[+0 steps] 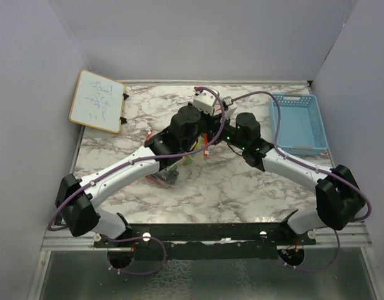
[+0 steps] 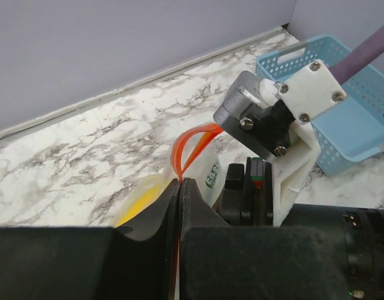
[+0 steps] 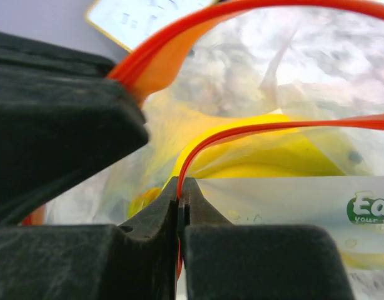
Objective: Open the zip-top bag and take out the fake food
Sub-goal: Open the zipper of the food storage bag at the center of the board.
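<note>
Over the marbled worktop (image 1: 242,187), left jaws and right jaws each pinch the orange rim (image 3: 254,128) of the zip-top bag (image 3: 286,69). A yellow banana bunch (image 3: 267,159) shows through the plastic.

We see soft, even light, faint shadows on the table (image 1: 242,187); up close, the zip-top bag (image 3: 292,75) blurs.

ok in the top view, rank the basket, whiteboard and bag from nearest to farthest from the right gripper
1. bag: centre, pinched in the right gripper.
2. basket: back right.
3. whiteboard: back left, farthest.
</note>
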You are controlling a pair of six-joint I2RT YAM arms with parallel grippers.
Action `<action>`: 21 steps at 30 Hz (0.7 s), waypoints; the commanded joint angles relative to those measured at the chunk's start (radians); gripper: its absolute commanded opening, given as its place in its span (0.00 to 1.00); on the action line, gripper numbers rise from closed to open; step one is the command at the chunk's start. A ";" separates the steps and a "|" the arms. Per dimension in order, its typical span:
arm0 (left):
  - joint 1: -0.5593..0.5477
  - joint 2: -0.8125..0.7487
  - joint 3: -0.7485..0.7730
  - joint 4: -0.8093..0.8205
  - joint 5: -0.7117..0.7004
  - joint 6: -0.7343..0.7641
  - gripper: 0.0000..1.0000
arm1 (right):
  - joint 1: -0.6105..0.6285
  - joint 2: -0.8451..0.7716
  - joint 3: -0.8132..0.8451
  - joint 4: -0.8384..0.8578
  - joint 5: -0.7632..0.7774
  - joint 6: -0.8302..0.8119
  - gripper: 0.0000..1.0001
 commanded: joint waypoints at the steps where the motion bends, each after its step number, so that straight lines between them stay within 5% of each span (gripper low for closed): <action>1: -0.005 0.107 -0.039 0.117 0.079 -0.024 0.00 | -0.006 -0.070 -0.115 -0.104 0.230 -0.034 0.02; 10: -0.006 0.250 -0.046 0.197 0.170 -0.117 0.00 | -0.053 -0.273 -0.283 -0.278 0.468 -0.062 0.04; 21: -0.011 0.249 -0.045 0.188 0.181 -0.152 0.00 | -0.058 -0.463 -0.416 -0.448 0.538 -0.002 0.06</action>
